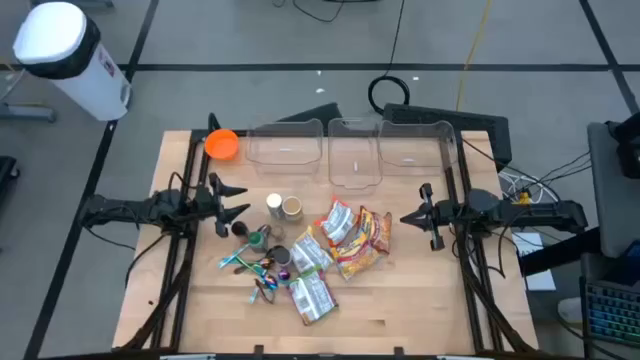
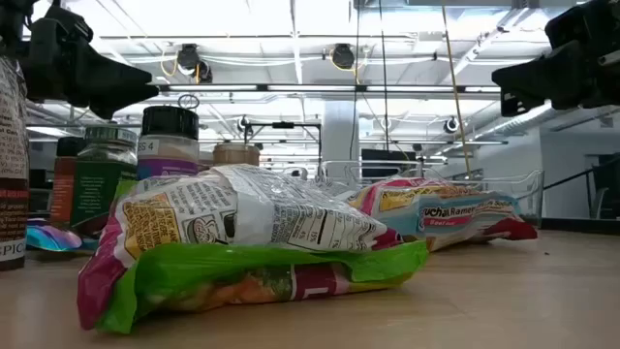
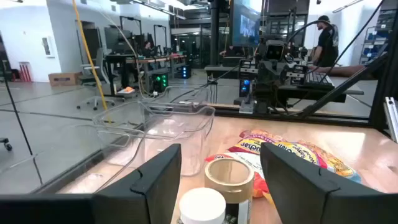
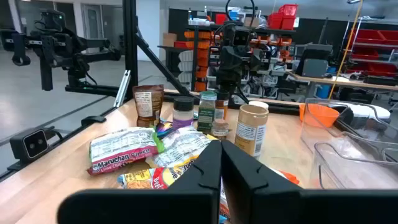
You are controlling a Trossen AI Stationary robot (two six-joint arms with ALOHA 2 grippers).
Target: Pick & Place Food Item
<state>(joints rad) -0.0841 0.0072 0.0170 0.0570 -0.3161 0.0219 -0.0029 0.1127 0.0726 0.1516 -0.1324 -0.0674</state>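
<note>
Several ramen packets lie flat in the middle of the table: one red and white [image 1: 340, 222], one orange [image 1: 370, 238], and two green-edged ones [image 1: 310, 255] [image 1: 315, 297]. The nearest packet fills the low view [image 2: 242, 247]. Two small jars [image 1: 275, 204] [image 1: 292, 208] stand just beyond my left gripper [image 1: 243, 199], which is open and empty above the table's left side. It also shows in the left wrist view [image 3: 219, 152]. My right gripper [image 1: 405, 217] hovers right of the packets, shut and empty, and also shows in the right wrist view [image 4: 221, 149].
Three clear plastic bins [image 1: 285, 148] [image 1: 355, 155] [image 1: 415, 145] stand along the far edge, with an orange bowl [image 1: 221, 145] at the far left. Spice jars [image 1: 258, 238] and coloured utensils [image 1: 255, 268] lie left of the packets. A person [image 3: 324, 37] stands beyond the table.
</note>
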